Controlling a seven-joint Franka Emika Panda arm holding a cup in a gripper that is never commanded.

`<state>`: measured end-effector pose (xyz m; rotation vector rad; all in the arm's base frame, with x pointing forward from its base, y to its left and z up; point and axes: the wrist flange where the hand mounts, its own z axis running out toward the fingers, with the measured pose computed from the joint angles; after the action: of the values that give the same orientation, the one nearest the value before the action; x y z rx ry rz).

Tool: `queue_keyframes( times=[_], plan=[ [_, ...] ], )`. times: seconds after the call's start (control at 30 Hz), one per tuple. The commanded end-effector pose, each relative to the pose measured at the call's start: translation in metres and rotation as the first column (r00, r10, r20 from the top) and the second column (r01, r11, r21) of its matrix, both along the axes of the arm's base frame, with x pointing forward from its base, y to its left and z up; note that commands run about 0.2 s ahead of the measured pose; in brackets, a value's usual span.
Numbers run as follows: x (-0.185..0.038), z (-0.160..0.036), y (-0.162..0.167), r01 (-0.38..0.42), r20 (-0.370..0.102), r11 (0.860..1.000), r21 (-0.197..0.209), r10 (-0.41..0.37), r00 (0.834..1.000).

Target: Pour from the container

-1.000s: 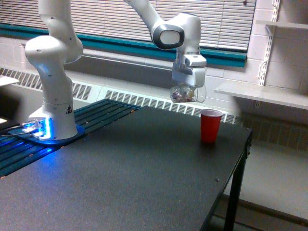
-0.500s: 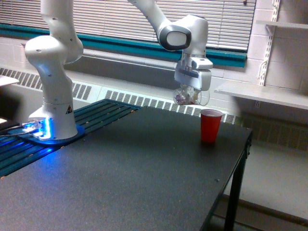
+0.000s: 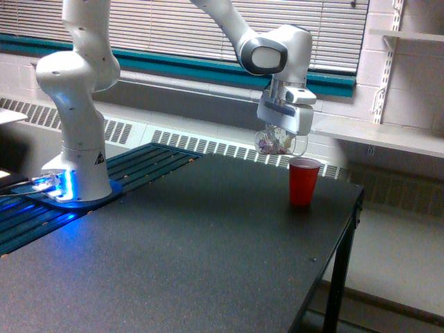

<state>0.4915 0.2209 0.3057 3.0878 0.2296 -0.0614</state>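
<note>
**Clear cup held tilted above the red cup**

In the upper right of the frame, the gripper [image 3: 283,139] is clamped around the clear cup [image 3: 279,143], which holds small multicoloured bits and leans toward the frame's right. It hangs in the air just above and left of the red cup [image 3: 303,181], not touching it. The red cup stands upright near the far right edge of the black table [image 3: 180,250].

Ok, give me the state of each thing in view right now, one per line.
Small clear see-through cup: held in the air, tilted, multicoloured bits inside, just above and to the exterior view's left of the red cup.
Opaque red plastic cup: upright on the table, open top, contents not visible.
Gripper: shut on the clear cup.
Black table: bearing the red cup near its far edge.
</note>
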Motion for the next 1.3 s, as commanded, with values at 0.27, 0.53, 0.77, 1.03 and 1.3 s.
queue_keyframes(
  times=[0.27,0.53,0.77,1.03,1.3],
  plan=[
    [0.001,0.014,0.016,-0.060,-0.040,0.998,-0.026,0.058,0.997],
    [0.007,0.018,0.016,-0.073,-0.064,0.997,-0.035,0.071,0.995],
    [0.013,0.018,0.011,-0.085,-0.088,0.995,-0.045,0.081,0.993],
    [0.021,0.014,0.012,-0.085,-0.112,0.995,-0.045,0.080,0.990],
    [0.022,0.011,0.018,-0.104,-0.143,0.994,-0.041,0.097,0.985]
  ],
)
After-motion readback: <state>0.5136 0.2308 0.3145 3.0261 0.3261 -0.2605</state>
